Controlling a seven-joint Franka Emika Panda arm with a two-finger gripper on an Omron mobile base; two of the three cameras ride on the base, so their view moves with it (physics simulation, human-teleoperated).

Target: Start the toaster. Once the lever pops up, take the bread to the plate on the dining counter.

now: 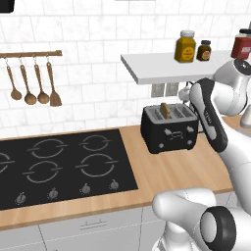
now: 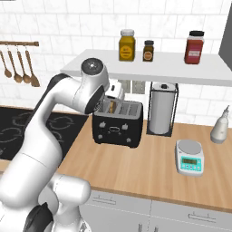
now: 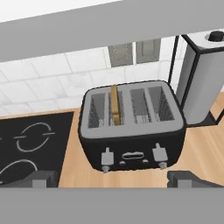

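Observation:
The black four-slot toaster (image 3: 131, 131) stands on the wood worktop against the tiled wall, also seen from the base (image 1: 169, 128) (image 2: 118, 121). One brown slice of bread (image 3: 115, 105) stands upright in its second slot from the left and sticks up above the silver top (image 1: 165, 110). Two pale levers (image 3: 106, 156) sit low on the front face. My gripper (image 3: 114, 179) hovers above and in front of the toaster, open, its tips wide apart with nothing between them. The plate and the dining counter are out of view.
A white shelf (image 2: 158, 68) with jars hangs close over the toaster. A paper towel holder (image 2: 162, 108) stands just right of it, then a small scale (image 2: 190, 157) and a white bottle (image 2: 221, 127). The black hob (image 1: 59, 164) lies to the left.

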